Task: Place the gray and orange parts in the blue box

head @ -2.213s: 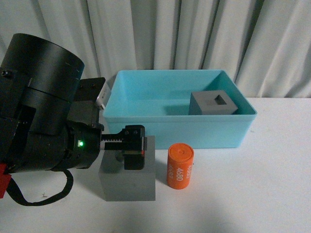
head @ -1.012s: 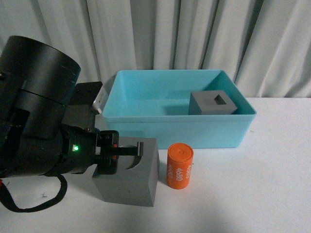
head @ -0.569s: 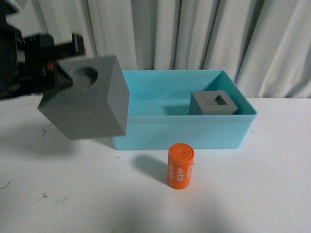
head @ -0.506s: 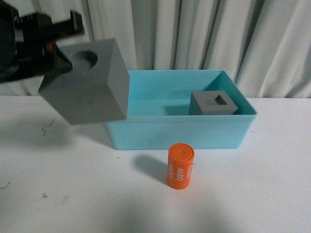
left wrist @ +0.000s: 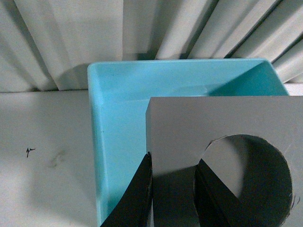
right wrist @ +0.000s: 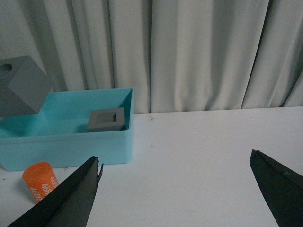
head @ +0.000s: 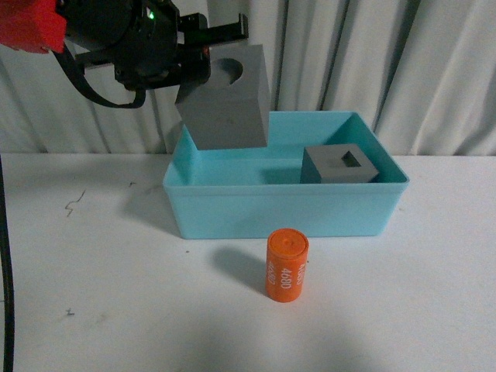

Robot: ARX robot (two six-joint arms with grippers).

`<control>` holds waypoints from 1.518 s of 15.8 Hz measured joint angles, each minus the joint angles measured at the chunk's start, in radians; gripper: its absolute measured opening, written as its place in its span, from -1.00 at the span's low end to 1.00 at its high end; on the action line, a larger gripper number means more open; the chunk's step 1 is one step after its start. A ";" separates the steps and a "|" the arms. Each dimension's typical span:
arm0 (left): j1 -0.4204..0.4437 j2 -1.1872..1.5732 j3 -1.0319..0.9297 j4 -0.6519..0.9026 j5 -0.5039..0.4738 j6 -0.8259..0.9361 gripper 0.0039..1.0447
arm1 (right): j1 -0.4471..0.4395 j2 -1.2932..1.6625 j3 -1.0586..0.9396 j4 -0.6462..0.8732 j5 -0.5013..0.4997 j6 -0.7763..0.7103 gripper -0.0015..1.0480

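My left gripper is shut on the gray cube with the round recess, holding it tilted in the air over the left end of the blue box. In the left wrist view one finger is inside the recess and the other outside the cube's wall, with the blue box below. The gray cube with the square recess lies in the box's right part. The orange cylinder marked 4680 stands upright on the table in front of the box. My right gripper is open over bare table, far from the box.
A white tabletop carries everything, with a few small dark marks at the left. Pale curtains hang close behind the box. A black cable runs down the far left edge.
The left gripper lifted the round-recess cube off the table, then carried it up and to the right, from left of the box to above the box's left end. The cylinder and other cube stayed.
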 joint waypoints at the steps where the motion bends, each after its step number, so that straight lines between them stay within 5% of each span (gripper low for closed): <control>1: 0.000 0.027 0.013 0.003 0.001 0.003 -0.62 | 0.000 0.000 0.000 0.000 0.000 0.000 0.87; 16: 0.037 0.124 -0.029 0.018 -0.026 0.027 -0.60 | 0.000 0.000 0.000 0.000 0.000 0.000 0.87; 24: 0.126 -0.240 -0.333 0.072 0.047 -0.109 0.92 | 0.000 0.000 0.000 0.000 0.000 0.000 0.87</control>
